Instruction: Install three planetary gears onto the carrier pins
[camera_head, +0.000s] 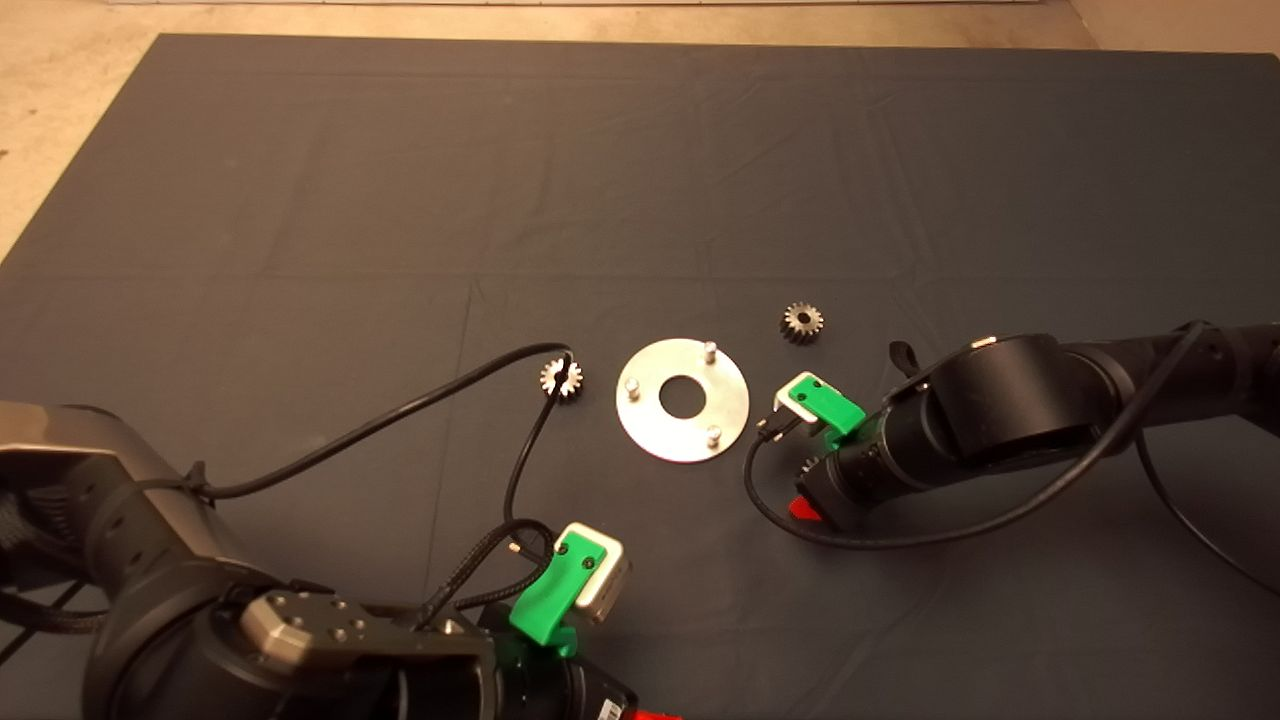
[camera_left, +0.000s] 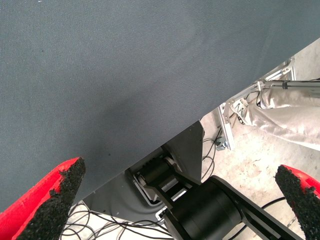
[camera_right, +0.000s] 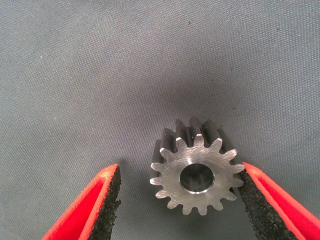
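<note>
The shiny round disc (camera_head: 683, 400) lies mid-mat, and its three carrier pins (camera_head: 709, 351) stand bare. One planetary gear (camera_head: 802, 322) lies to the disc's upper right. A second gear (camera_head: 562, 378) lies to its left, partly behind a black cable. My right gripper (camera_head: 806, 488) is low over the mat just right of the disc. In the right wrist view the right gripper (camera_right: 178, 172) is open around the third gear (camera_right: 196, 167), which lies flat on the mat. One pad (camera_right: 250, 195) touches its teeth and the other pad stands apart. My left gripper (camera_left: 175, 200) is parked at the lower left, open and empty.
The left arm's black cable (camera_head: 420, 405) loops across the mat up to the left gear. The right arm's cable (camera_head: 900, 540) curves below its wrist. Past the mat's edge the left wrist view shows a metal frame (camera_left: 235, 120) and a person's leg (camera_left: 285, 115).
</note>
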